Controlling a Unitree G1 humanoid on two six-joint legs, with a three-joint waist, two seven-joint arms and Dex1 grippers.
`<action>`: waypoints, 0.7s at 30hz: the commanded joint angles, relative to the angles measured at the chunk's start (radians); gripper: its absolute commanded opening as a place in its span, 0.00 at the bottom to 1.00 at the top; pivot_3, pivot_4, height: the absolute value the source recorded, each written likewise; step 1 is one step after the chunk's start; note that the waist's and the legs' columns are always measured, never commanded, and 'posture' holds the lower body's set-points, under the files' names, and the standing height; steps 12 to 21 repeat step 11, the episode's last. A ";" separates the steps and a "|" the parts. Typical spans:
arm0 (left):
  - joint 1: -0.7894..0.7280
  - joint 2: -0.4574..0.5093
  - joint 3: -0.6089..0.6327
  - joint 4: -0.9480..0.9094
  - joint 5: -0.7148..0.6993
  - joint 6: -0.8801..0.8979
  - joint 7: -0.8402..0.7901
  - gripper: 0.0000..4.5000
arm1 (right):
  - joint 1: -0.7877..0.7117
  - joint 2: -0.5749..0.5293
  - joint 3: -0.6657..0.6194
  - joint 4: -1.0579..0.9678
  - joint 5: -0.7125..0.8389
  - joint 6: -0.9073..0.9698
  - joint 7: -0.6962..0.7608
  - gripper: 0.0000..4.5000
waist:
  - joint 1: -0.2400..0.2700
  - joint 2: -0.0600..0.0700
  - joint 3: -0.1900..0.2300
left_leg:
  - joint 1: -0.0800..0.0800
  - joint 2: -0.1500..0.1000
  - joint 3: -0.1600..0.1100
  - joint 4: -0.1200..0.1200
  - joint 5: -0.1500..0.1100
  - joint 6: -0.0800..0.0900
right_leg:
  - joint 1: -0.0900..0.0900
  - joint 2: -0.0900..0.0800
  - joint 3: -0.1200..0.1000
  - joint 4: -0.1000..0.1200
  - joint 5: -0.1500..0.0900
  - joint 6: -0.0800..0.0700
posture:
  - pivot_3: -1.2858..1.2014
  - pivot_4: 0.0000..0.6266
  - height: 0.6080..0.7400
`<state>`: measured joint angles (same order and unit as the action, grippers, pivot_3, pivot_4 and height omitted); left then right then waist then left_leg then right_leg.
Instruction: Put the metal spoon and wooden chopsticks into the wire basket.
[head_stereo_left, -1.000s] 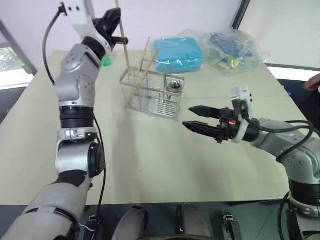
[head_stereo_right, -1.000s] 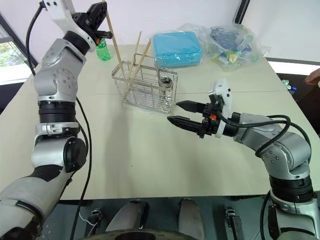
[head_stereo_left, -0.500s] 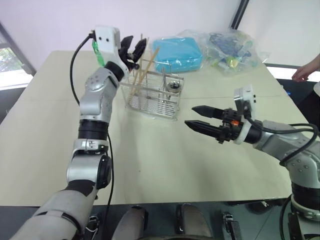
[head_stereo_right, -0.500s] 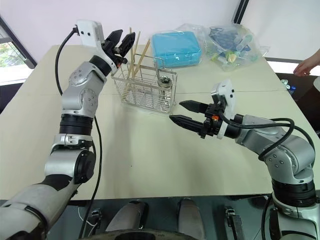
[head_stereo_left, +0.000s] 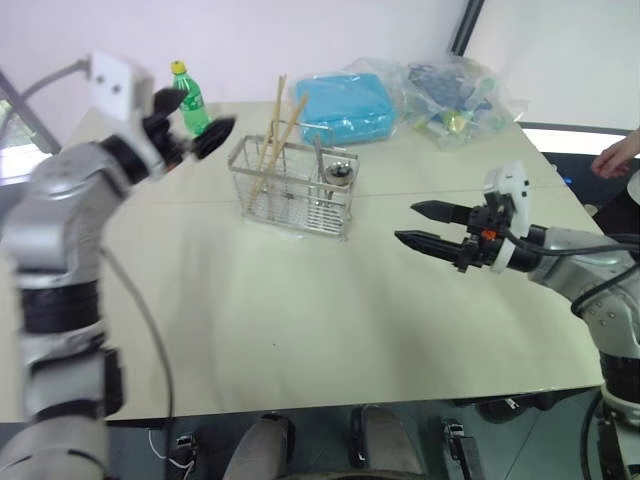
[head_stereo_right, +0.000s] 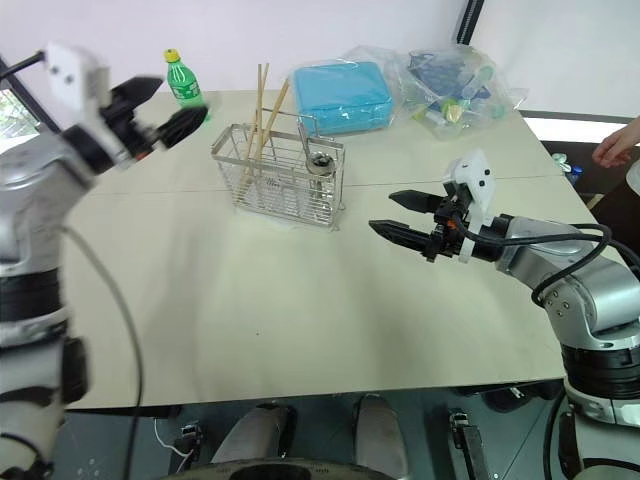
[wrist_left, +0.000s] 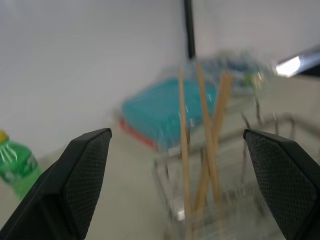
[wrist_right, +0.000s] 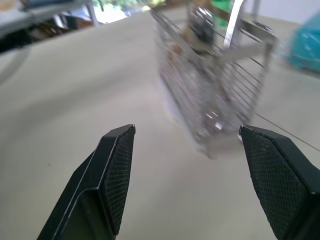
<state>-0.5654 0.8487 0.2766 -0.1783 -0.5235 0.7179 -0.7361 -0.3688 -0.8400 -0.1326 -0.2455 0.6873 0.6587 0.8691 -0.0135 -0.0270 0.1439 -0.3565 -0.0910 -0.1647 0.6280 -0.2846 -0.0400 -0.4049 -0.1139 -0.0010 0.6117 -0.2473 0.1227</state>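
Wooden chopsticks (head_stereo_right: 258, 112) are seen standing upright in one end compartment of the wire basket (head_stereo_right: 280, 178), and the spoon (head_stereo_right: 317, 160) is lodged in the compartment at the other end, its bowl showing above the rim. Nothing is held: the left gripper (head_stereo_left: 190, 120) is spread wide and empty just beside the basket, near a green bottle (head_stereo_right: 182, 79), while the right gripper (head_stereo_right: 402, 214) is parted and empty over bare table (head_stereo_right: 300, 300). No cutlery is seen lying loose on the table, so the task is judged essentially complete.
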 joint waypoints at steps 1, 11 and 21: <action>0.157 0.107 0.134 -0.140 -0.070 0.034 -0.127 0.99 | -0.017 -0.016 -0.003 0.058 -0.058 -0.075 0.058 0.76 | 0.002 0.001 0.000 | 0.000 0.000 0.000 0.000 0.000 0.000 | 0.000 0.000 0.000 -0.001 0.000 0.000 | 0.52 0.24 0.88; 0.398 0.129 0.286 -0.281 -0.112 0.057 -0.111 0.99 | -0.090 0.043 0.034 0.150 -0.113 -0.110 0.104 0.76 | 0.022 0.002 0.001 | 0.000 0.000 0.000 0.000 -0.001 0.001 | 0.002 -0.001 0.000 -0.002 0.000 -0.001 | 0.52 0.24 0.88; 0.398 0.129 0.286 -0.281 -0.112 0.057 -0.111 0.99 | -0.090 0.043 0.034 0.150 -0.113 -0.110 0.104 0.76 | 0.022 0.002 0.001 | 0.000 0.000 0.000 0.000 -0.001 0.001 | 0.002 -0.001 0.000 -0.002 0.000 -0.001 | 0.52 0.24 0.88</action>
